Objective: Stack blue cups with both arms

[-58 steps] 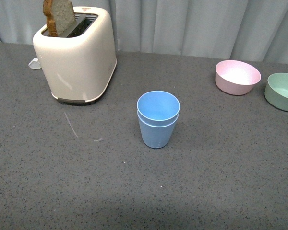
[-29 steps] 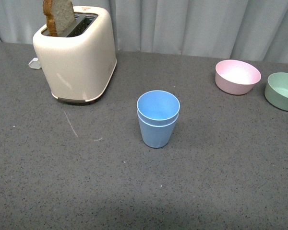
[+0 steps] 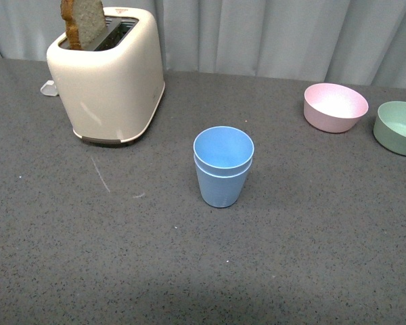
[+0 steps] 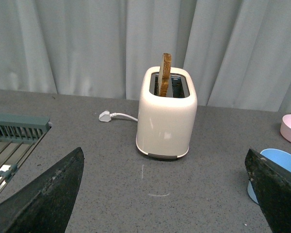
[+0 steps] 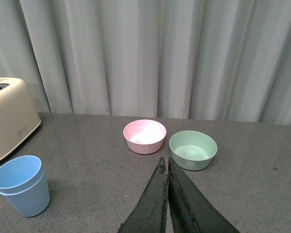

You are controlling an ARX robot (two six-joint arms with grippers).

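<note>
Two light blue cups [image 3: 222,166] stand nested one inside the other, upright, in the middle of the grey table. Neither arm shows in the front view. In the left wrist view my left gripper [image 4: 165,167] is open, its black fingers [image 4: 48,199] spread wide over bare table, with the blue cups [image 4: 276,162] half hidden behind the far finger. In the right wrist view my right gripper [image 5: 166,162] is shut with nothing between its fingers, and the cups [image 5: 22,191] stand well off to one side of it.
A cream toaster [image 3: 108,78] with a slice of toast [image 3: 81,22] sticking out stands at the back left, its plug [image 4: 105,115] lying beside it. A pink bowl [image 3: 335,108] and a green bowl [image 3: 398,128] sit at the back right. A grey-green rack [image 4: 12,133] shows in the left wrist view.
</note>
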